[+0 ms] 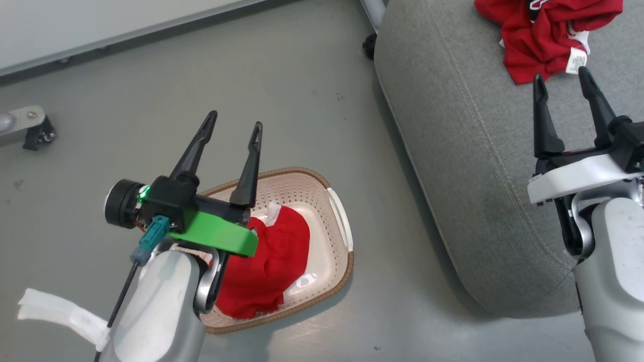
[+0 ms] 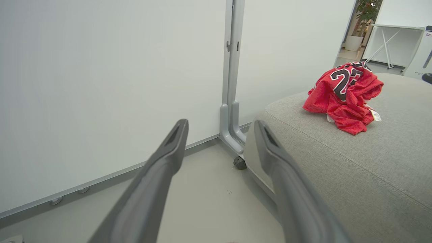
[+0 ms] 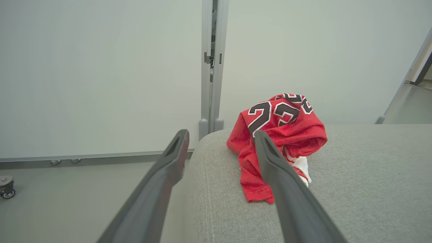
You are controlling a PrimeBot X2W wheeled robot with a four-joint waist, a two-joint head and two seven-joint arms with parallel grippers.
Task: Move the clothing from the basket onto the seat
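Grey floor (image 1: 302, 100) ran up to white wall panels (image 2: 101, 84) that met at a grey upright post (image 2: 231, 67). Seen from above in the head view, the cream basket (image 1: 343, 226) with its brown rim stood on the floor near the rounded edge of the grey seat (image 1: 478, 176), not touching it. One red garment (image 1: 271, 261) lay crumpled inside, covering much of the basket's base. A red jersey (image 1: 543, 35) lay bunched on the seat toward its far edge. The lower wrist views showed the jersey (image 2: 344, 98) (image 3: 293, 128) in a heap, with black numerals outlined in white. The left wrist view also took in a potted plant (image 2: 366, 13) and a white table (image 2: 388, 30) beyond the seat (image 2: 337, 168). The right wrist view caught a caster (image 3: 6, 189) on the floor.

The left gripper (image 1: 236, 119) (image 2: 220, 123) hovered above the basket's far rim on a pale forearm, its fingers spread apart and empty, pointing at the wall. The right gripper (image 1: 561, 74) (image 3: 221, 133) hung over the seat (image 3: 371, 175), its fingers likewise parted and holding nothing, with the tips just short of the jersey.
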